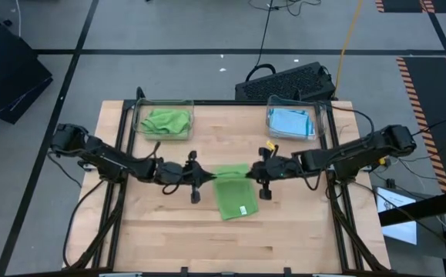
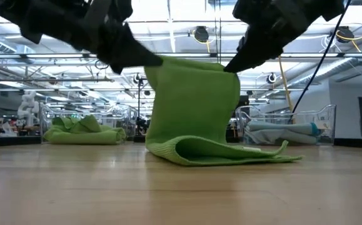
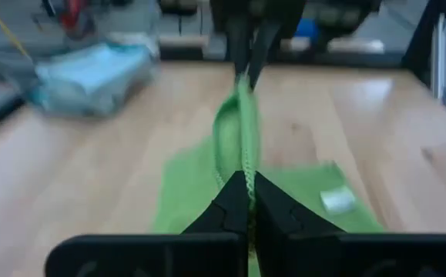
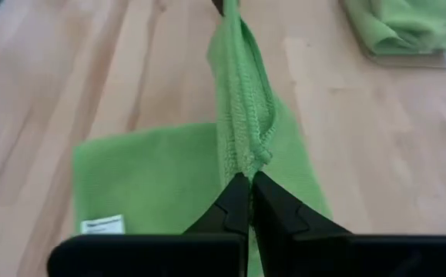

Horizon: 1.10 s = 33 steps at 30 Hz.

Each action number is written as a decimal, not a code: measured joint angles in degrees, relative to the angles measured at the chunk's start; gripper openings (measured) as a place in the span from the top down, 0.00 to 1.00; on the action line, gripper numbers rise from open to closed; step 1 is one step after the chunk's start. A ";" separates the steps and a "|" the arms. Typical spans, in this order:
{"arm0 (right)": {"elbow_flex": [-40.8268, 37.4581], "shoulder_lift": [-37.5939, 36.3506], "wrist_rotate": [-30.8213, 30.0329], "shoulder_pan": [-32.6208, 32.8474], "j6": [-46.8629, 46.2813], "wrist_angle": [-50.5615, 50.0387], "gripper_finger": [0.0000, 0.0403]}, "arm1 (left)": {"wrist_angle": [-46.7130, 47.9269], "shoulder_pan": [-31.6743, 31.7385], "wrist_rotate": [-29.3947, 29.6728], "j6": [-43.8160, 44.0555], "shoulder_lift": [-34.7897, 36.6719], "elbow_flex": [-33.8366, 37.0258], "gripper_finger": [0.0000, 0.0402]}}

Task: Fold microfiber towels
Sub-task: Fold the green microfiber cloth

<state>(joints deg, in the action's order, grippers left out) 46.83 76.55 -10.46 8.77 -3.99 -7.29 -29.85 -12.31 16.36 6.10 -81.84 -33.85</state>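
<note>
Partly lifted green towel (image 2: 193, 106), far edge hidden, bin contents blurred

Left hand (image 1: 197, 179) and right hand (image 1: 262, 175) both clamped, raised mid-table

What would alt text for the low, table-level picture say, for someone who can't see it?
A lime green towel hangs like a curtain between two dark robot arms, the left gripper and right gripper each pinching a top corner with shut fingers, while its lower half lies folded on the wooden table. Behind sit a bin of green cloths and a bin of blue ones.
</note>
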 joint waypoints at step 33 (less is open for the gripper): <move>-2.98 6.42 4.25 9.30 -8.72 3.87 1.00 | -2.47 -4.93 -3.99 10.64 -12.70 -3.17 0.98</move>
<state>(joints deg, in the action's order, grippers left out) 43.85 82.97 -6.20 18.07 -12.71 -3.42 -32.32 -17.23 12.36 16.74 -94.54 -37.01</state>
